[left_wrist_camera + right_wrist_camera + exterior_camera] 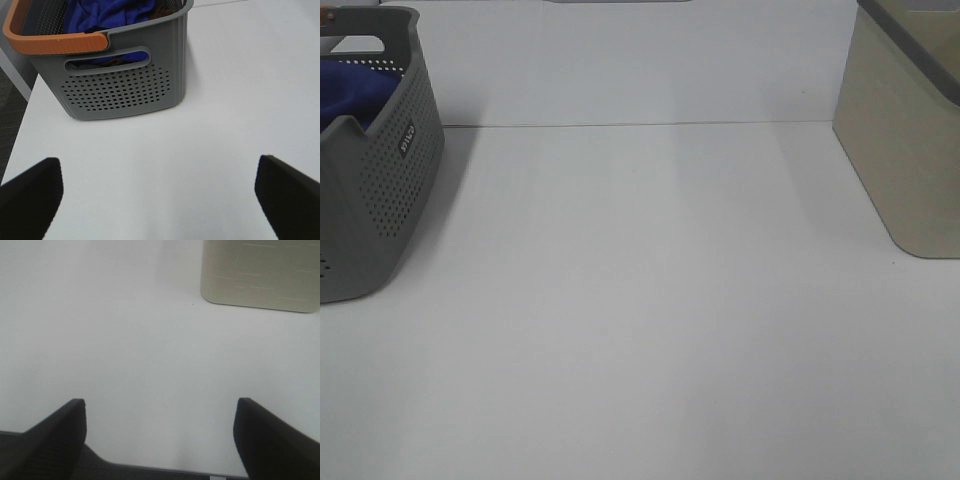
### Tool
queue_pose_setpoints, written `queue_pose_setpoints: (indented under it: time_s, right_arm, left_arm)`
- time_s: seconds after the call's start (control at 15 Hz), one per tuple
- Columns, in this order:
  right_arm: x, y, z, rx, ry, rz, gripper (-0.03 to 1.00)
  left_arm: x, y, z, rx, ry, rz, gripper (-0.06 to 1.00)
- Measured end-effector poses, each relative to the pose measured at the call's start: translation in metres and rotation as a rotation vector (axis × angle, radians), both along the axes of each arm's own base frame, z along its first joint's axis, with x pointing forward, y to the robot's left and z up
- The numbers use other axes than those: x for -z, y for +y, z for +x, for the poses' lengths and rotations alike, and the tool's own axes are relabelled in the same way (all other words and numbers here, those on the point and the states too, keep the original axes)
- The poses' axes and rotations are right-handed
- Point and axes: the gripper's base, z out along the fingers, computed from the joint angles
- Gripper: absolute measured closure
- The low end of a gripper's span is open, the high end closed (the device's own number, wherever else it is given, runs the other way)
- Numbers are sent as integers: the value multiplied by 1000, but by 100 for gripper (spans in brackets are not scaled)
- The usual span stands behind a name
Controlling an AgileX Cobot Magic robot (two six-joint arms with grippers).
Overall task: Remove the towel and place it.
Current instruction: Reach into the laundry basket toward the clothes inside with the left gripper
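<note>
Towel (102, 14) sits bunched in grey basket (120, 92), beige bin (905, 150) opposite.

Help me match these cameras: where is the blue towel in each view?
Exterior high: towel at far left, heaped inside the grey basket.
Left wrist: towel inside the same basket, behind its orange handle.
Right wrist: not in view.
Shared landmark: the basket in both towel views; the white table in all three.

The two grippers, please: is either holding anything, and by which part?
Nothing is held. The left gripper and right gripper are both open and empty; the towel lies in the basket.
</note>
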Motion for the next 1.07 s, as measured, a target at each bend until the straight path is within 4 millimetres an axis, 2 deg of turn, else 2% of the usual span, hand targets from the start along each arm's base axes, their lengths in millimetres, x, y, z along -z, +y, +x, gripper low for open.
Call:
queue_pose_setpoints:
  time_s: [1.07]
  right_arm:
    - [0, 0, 0, 0, 0, 0, 18]
  left_arm:
    - [0, 0, -1, 1, -6, -1, -5]
